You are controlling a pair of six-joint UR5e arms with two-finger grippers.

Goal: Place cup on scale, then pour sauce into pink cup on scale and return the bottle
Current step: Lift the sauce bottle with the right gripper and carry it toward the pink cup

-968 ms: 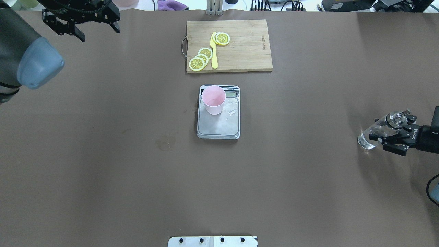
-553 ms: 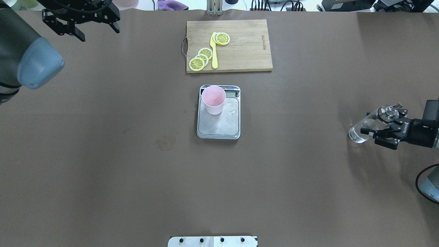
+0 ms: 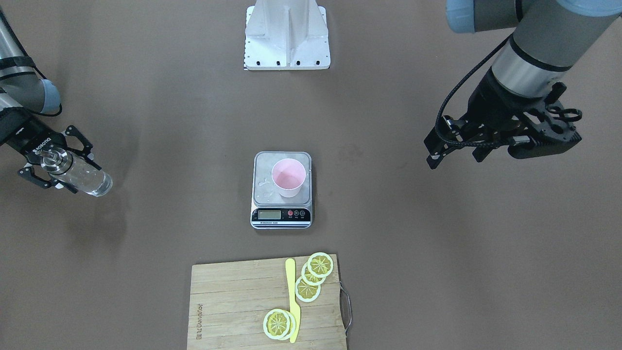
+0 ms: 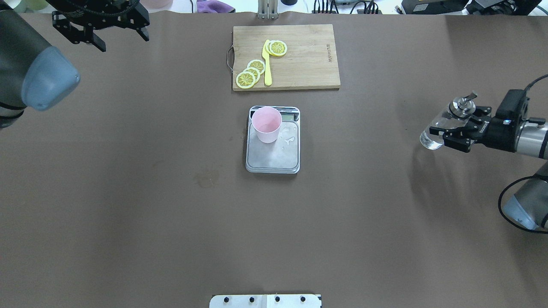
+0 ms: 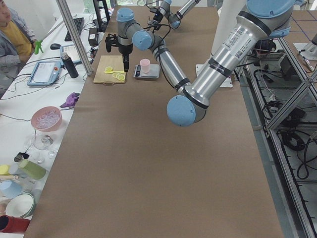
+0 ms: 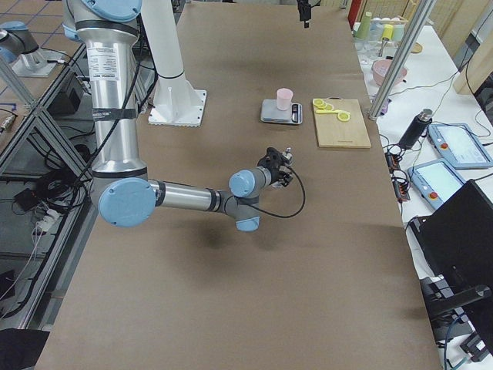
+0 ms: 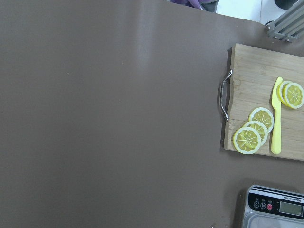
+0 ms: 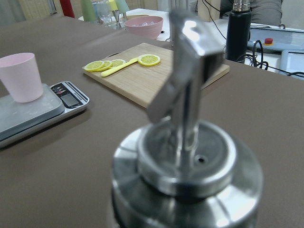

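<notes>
The pink cup [image 4: 266,124] stands upright on the far left part of the scale [image 4: 274,160], which lies at the table's middle. Water droplets [image 4: 290,139] lie on the platform beside it. My right gripper [image 4: 459,128] is shut on the clear glass bottle [image 4: 437,130] near its metal spout cap and holds it tilted above the table at the right side, base towards the centre. Clear liquid shows inside the bottle [image 3: 85,179]. The spout [image 8: 187,90] fills the right wrist view. My left gripper [image 4: 124,42] is open and empty at the far left corner.
A wooden cutting board [image 4: 299,64] with lemon slices [image 4: 250,73] and a yellow knife [image 4: 267,64] lies just beyond the scale. The robot's base plate [image 4: 265,301] sits at the near edge. Bowls, bottles and tablets stand on the white bench past the table.
My right gripper has carried the bottle farther from the robot and slightly towards the table's centre, higher above the table. The cup, scale and left arm have not moved.
</notes>
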